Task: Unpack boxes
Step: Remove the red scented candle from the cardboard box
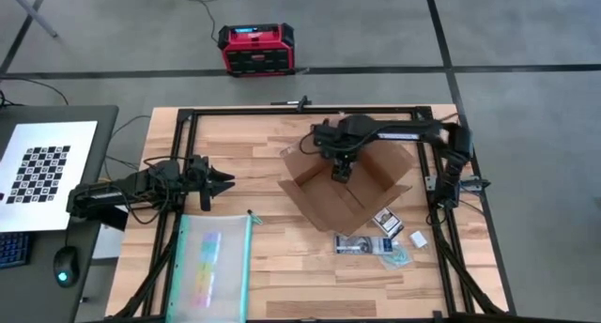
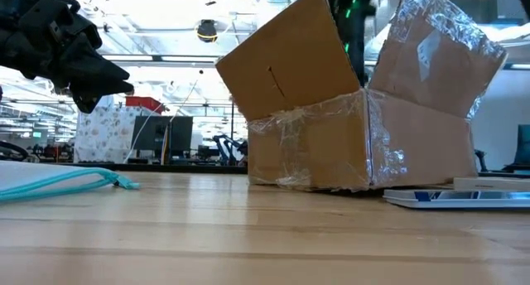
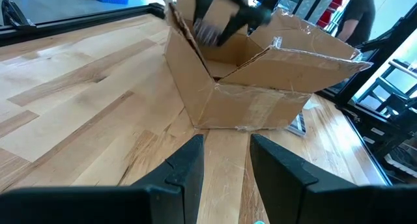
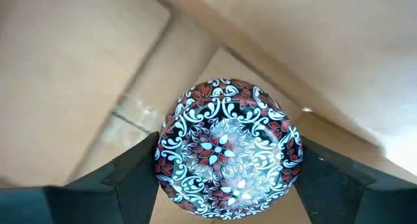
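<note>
The brown cardboard box (image 1: 362, 196) stands right of the table's middle, its taped flaps spread open (image 2: 356, 144) (image 3: 247, 87). My right gripper (image 1: 340, 171) reaches down into it and is shut on a round thing with a red, white and black flower pattern (image 4: 225, 152). The box walls hide that thing in every other view. My left gripper (image 1: 225, 182) hovers open above the table's left part, pointing at the box (image 3: 225, 165). My right gripper pinches the round patterned thing between its two fingers, one finger (image 4: 140, 175) on each opposite side (image 4: 166, 152) of its rim. It comes from above, pointing down into the box. Whether the thing still rests on the box's bottom, I cannot tell.
A clear teal-edged pouch (image 1: 214, 267) lies near the front left. Small packets and cards (image 1: 376, 240) lie by the box's near right corner. A red and black case (image 1: 255, 49) stands on the floor beyond the table. A person (image 3: 355, 15) stands behind the table.
</note>
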